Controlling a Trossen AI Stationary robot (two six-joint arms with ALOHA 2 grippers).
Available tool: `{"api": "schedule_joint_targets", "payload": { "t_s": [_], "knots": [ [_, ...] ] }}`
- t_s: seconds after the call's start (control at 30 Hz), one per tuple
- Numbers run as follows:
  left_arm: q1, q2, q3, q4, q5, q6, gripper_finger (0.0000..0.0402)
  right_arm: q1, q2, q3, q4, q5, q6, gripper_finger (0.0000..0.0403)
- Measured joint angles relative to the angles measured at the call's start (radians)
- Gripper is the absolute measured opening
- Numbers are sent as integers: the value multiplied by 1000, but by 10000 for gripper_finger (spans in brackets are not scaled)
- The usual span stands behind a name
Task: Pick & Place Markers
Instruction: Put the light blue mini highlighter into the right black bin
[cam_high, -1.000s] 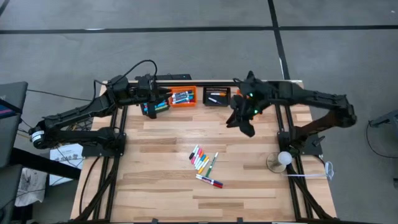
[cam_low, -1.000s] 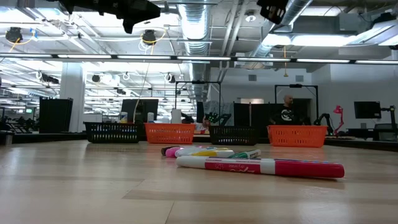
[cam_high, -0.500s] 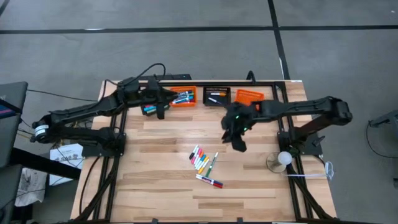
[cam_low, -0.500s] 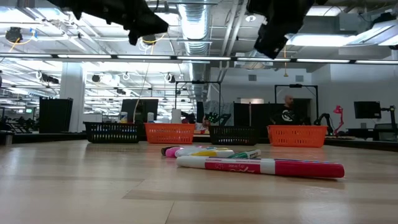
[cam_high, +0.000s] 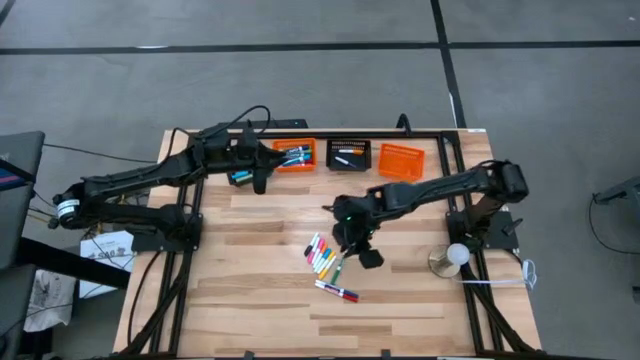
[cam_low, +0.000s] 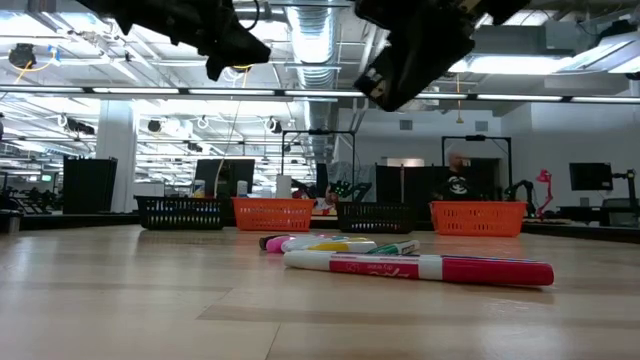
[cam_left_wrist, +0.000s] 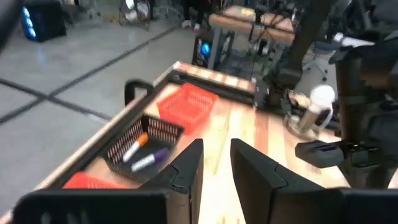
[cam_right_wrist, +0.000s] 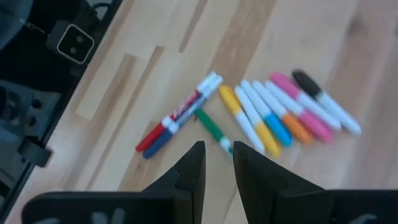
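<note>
Along table's far edge, black basket (cam_left_wrist: 144, 140) holding two markers (cam_left_wrist: 142, 152)

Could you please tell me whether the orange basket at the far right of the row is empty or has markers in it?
Empty, as far as the high view shows: the rightmost orange basket shows only orange mesh, whereas the black basket beside it holds markers.

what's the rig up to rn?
Sorting markers into baskets. The right pincer hangs over the loose markers mid-table, fingers a narrow gap apart, nothing held. The left pincer waits at the back by the orange basket, also empty. Some markers already lie in that basket and the black one.
</note>
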Motion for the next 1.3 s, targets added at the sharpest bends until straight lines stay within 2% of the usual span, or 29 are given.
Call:
{"api": "schedule_joint_targets", "payload": {
  "t_s": [0.17,0.4,0.8,1.07,1.3],
  "knots": [
    [0,-58,0,-106,63,-3,80,22,116,87,-11,1,-49,72],
    [-23,-166,0,-221,68,-19,80,-8,215,150,-53,1,-45,72],
    [-45,-221,0,-228,68,-19,80,-38,297,152,-57,10,-80,75],
    [-45,-214,0,-229,67,-17,80,-26,307,187,-47,52,-129,124],
    [-45,-214,0,-228,67,-19,80,-4,312,196,-12,183,-230,159]
  ]
}}
